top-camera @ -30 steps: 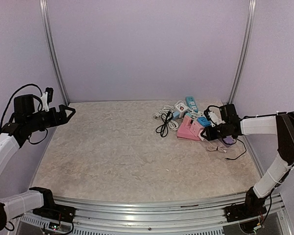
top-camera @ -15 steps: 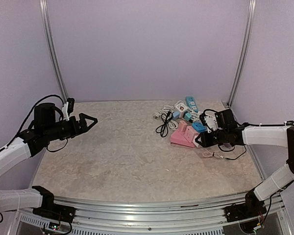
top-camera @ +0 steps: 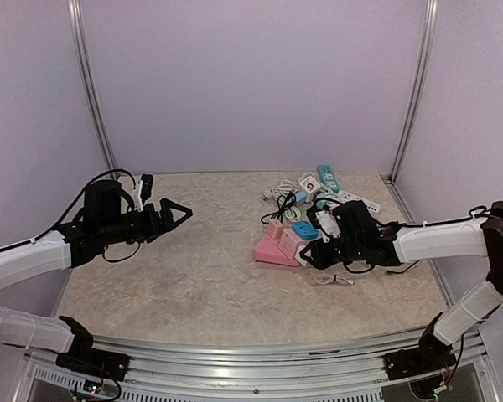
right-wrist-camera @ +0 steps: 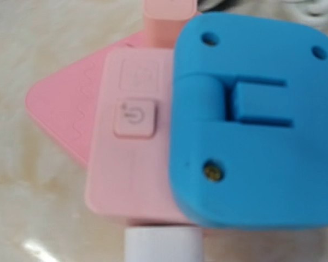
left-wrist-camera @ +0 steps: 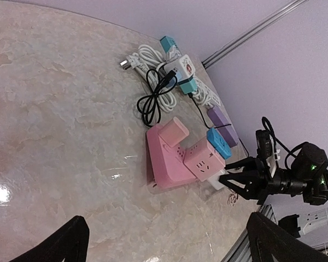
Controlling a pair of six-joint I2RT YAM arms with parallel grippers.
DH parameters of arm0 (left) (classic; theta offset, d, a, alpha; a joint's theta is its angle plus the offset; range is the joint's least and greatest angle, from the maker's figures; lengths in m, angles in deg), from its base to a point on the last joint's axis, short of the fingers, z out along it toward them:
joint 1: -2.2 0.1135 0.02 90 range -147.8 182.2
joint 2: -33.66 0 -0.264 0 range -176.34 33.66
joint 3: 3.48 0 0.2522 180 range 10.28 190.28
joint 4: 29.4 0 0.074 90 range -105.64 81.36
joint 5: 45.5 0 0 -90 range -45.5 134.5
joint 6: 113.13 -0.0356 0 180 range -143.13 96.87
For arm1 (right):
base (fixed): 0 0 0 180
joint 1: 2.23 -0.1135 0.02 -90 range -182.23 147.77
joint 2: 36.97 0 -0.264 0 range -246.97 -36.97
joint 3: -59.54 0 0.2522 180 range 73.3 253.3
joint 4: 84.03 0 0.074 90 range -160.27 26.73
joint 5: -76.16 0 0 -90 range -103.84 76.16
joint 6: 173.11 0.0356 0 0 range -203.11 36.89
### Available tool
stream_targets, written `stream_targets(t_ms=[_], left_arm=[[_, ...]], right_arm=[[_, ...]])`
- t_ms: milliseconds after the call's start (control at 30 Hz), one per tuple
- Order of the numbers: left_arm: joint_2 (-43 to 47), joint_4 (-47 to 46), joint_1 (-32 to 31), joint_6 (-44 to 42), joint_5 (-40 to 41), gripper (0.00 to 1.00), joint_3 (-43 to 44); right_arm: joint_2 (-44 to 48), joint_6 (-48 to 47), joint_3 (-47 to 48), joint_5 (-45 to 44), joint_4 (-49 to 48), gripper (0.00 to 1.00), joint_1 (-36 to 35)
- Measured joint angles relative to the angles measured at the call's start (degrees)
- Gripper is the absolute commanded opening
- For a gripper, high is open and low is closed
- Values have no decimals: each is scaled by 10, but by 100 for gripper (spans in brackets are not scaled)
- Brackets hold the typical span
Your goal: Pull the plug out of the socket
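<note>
- I am seeing one pink socket [top-camera: 268, 249] lying right of centre on the table [top-camera: 210, 276], carrying two pink cubes [left-wrist-camera: 202, 161], one blue plug [right-wrist-camera: 251, 120] and one white plug [right-wrist-camera: 161, 245].
- My right claw [top-camera: 312, 255] is pinching that white plug; my left claw [top-camera: 178, 216] is hanging spread, centre left.
- One black cable [top-camera: 278, 219] and one teal strip [top-camera: 328, 177] are crowding behind.

Pink socket [left-wrist-camera: 172, 161], blue plug [left-wrist-camera: 218, 143] against it, white plug [right-wrist-camera: 161, 245] at edge
</note>
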Motion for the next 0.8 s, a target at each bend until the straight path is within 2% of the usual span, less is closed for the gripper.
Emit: stream_targets(t_ms=[267,533,800], left_arm=[[-50,-49,-15,29,-1,98,-13],[-122,-66,-15,32,-19,84,-16],[-198,-111,-7,52,-78,71,-22]], right_arm=[[-40,55,10,-35,-52,0,-98],[-90,91,42,-48,-87,0,-171],[-110,104,57,-49,-102,0,-186]])
